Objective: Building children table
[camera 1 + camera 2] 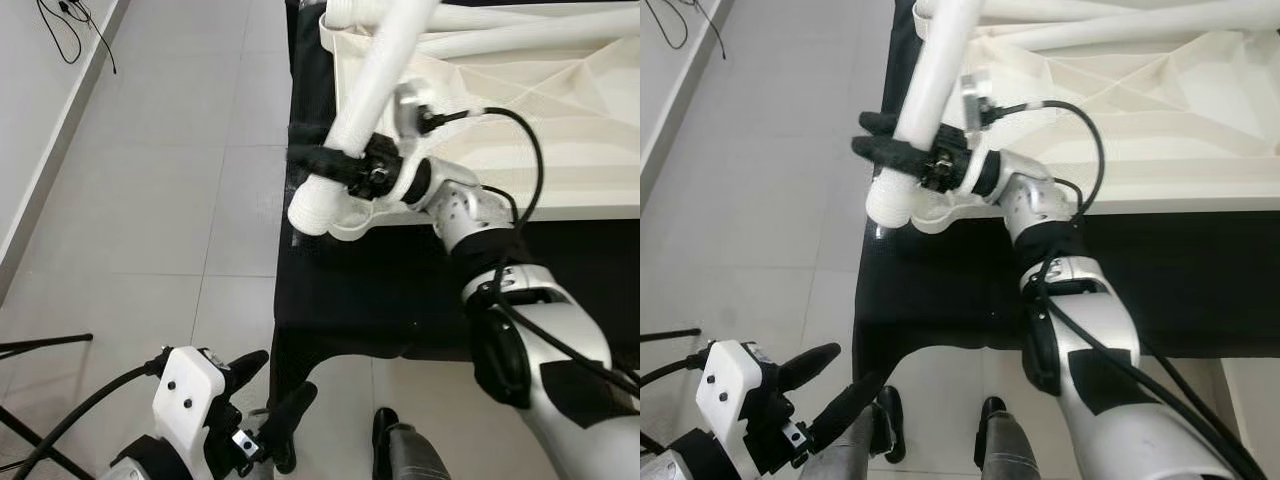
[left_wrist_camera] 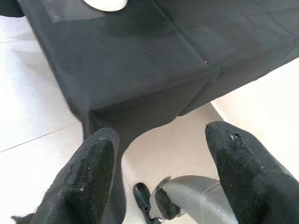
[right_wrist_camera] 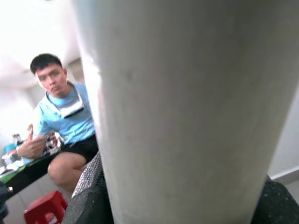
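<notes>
A white table leg [image 1: 365,95], a thick cylinder, was held slanted over the near left corner of the upturned white tabletop [image 1: 560,120], its rounded lower end just above a corner socket [image 1: 355,222] of that tabletop; the tabletop was laid on a black cloth [image 1: 400,290] spread over a table; the right gripper [image 1: 325,165] was clamped around the leg near its lower end, one black finger wrapped across the front; the left gripper [image 1: 272,395] was held over the floor by the cloth's near edge, its fingers [image 2: 88,175] spread apart and gripping nothing; a seated person [image 3: 60,121] in a light blue shirt and a red stool [image 3: 44,210] were seen past the leg in the right wrist view.
</notes>
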Robot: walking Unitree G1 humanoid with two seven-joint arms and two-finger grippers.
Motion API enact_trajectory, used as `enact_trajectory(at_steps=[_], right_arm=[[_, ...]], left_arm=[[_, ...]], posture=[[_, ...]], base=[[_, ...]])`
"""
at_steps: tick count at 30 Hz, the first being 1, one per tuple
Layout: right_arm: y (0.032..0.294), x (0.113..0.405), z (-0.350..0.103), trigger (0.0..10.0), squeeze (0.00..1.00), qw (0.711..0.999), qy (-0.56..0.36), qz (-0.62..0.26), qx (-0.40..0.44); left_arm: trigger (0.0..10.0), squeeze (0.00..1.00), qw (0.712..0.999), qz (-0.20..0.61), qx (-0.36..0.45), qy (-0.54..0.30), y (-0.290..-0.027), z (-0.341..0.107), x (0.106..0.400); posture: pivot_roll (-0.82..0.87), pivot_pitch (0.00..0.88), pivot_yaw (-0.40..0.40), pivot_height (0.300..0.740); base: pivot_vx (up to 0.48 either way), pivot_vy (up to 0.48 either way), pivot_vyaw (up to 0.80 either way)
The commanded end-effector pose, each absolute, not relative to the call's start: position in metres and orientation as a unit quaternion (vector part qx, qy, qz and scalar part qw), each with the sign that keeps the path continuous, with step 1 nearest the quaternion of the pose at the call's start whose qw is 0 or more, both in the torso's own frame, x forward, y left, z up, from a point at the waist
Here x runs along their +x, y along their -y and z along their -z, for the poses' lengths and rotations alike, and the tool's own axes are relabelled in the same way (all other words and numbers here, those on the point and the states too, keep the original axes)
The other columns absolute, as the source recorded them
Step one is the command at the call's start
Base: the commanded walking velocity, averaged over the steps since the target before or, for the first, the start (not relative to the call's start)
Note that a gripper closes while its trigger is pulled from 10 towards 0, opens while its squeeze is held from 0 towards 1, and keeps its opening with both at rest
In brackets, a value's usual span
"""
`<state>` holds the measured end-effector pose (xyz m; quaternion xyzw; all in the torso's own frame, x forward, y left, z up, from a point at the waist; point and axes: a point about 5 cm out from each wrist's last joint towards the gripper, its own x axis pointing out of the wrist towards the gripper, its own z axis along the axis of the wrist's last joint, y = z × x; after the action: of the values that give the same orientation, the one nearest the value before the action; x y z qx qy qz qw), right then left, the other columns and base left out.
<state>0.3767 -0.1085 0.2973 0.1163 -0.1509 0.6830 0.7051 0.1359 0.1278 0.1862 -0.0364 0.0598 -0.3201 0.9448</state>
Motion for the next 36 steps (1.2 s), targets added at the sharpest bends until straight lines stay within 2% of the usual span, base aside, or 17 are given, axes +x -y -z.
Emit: enact_trajectory(at_steps=[1, 6, 9, 10, 13, 14, 15, 16, 18, 20, 23, 24, 25, 27, 29, 32, 36], right_arm=[[0.107, 0.376, -0.296, 10.0, 0.0, 0.694, 0.156, -0.689, 0.139], [0.112, 0.378, -0.297, 10.0, 0.0, 0.696, 0.16, -0.683, 0.155], [0.112, 0.379, -0.287, 10.0, 0.0, 0.712, 0.139, -0.677, 0.123], [0.11, 0.378, -0.278, 10.0, 0.0, 0.717, 0.123, -0.681, 0.082], [0.11, 0.378, -0.278, 10.0, 0.0, 0.717, 0.123, -0.681, 0.082], [0.109, 0.376, -0.27, 10.0, 0.0, 0.718, 0.109, -0.686, 0.047], [0.109, 0.376, -0.27, 10.0, 0.0, 0.718, 0.109, -0.686, 0.047], [0.105, 0.375, -0.264, 10.0, 0.0, 0.723, 0.099, -0.684, -0.001], [0.105, 0.375, -0.264, 10.0, 0.0, 0.723, 0.099, -0.684, -0.001], [0.099, 0.375, -0.258, 10.0, 0.0, 0.73, 0.093, -0.669, -0.11], [0.097, 0.375, -0.259, 10.0, 0.0, 0.725, 0.095, -0.665, -0.149], [0.096, 0.373, -0.26, 10.0, 0.0, 0.714, 0.096, -0.668, -0.185], [0.096, 0.373, -0.26, 10.0, 0.0, 0.714, 0.096, -0.668, -0.185], [0.093, 0.369, -0.261, 10.0, 0.0, 0.681, 0.094, -0.684, -0.244], [0.093, 0.369, -0.261, 10.0, 0.0, 0.681, 0.094, -0.684, -0.244], [0.089, 0.363, -0.258, 10.0, 0.0, 0.628, 0.077, -0.714, -0.298], [0.088, 0.361, -0.257, 10.0, 0.0, 0.615, 0.069, -0.723, -0.308]], left_arm=[[10.0, 0.0, 0.942, 0.326, -0.034, -0.067, -0.127, -0.185, 0.131], [10.0, 0.0, 0.943, 0.324, -0.031, -0.065, -0.127, -0.185, 0.131], [10.0, 0.0, 0.944, 0.322, -0.029, -0.061, -0.127, -0.185, 0.131], [10.0, 0.0, 0.945, 0.321, -0.028, -0.06, -0.127, -0.186, 0.131], [10.0, 0.0, 0.945, 0.321, -0.028, -0.06, -0.127, -0.186, 0.131], [10.0, 0.0, 0.945, 0.321, -0.028, -0.059, -0.126, -0.186, 0.131], [10.0, 0.0, 0.945, 0.321, -0.028, -0.059, -0.126, -0.186, 0.131], [10.0, 0.0, 0.945, 0.32, -0.028, -0.058, -0.127, -0.186, 0.132], [10.0, 0.0, 0.945, 0.32, -0.028, -0.058, -0.127, -0.186, 0.132], [10.0, 0.0, 0.945, 0.32, -0.027, -0.057, -0.127, -0.186, 0.132], [10.0, 0.0, 0.945, 0.32, -0.027, -0.056, -0.126, -0.187, 0.132], [10.0, 0.0, 0.945, 0.32, -0.027, -0.056, -0.126, -0.187, 0.132], [10.0, 0.0, 0.945, 0.32, -0.027, -0.056, -0.126, -0.187, 0.132], [10.0, 0.0, 0.945, 0.32, -0.027, -0.054, -0.126, -0.187, 0.133], [10.0, 0.0, 0.945, 0.32, -0.027, -0.054, -0.126, -0.187, 0.133], [10.0, 0.0, 0.946, 0.319, -0.028, -0.053, -0.125, -0.187, 0.134], [10.0, 0.0, 0.946, 0.319, -0.028, -0.053, -0.125, -0.188, 0.134]], posture=[[0.15, 0.414, 0.048, 0.74], [0.15, 0.414, 0.049, 0.74], [0.14, 0.413, 0.047, 0.74], [0.14, 0.414, 0.047, 0.74], [0.14, 0.414, 0.047, 0.74], [0.14, 0.414, 0.047, 0.74], [0.14, 0.414, 0.047, 0.74], [0.14, 0.415, 0.046, 0.74], [0.14, 0.415, 0.046, 0.74], [0.13, 0.416, 0.043, 0.74], [0.13, 0.417, 0.044, 0.74], [0.13, 0.417, 0.04, 0.74], [0.13, 0.417, 0.04, 0.74], [0.13, 0.417, 0.038, 0.74], [0.13, 0.417, 0.038, 0.74], [0.12, 0.417, 0.034, 0.74], [0.12, 0.415, 0.031, 0.74]], base=[[0.0, 0.0, 0.0], [0.0, 0.0, 0.0], [0.0, 0.0, 0.0], [0.0, 0.0, 0.0], [0.0, 0.0, 0.0], [0.0, 0.0, 0.0], [0.0, 0.0, 0.0], [0.0, 0.0, 0.0], [0.0, 0.0, 0.0], [0.0, 0.0, 0.0], [0.0, 0.0, 0.0], [0.0, 0.0, 0.0], [0.0, 0.0, 0.0], [0.0, 0.0, 0.0], [0.0, 0.0, 0.0], [0.0, 0.0, 0.0], [0.0, 0.0, 0.0]])
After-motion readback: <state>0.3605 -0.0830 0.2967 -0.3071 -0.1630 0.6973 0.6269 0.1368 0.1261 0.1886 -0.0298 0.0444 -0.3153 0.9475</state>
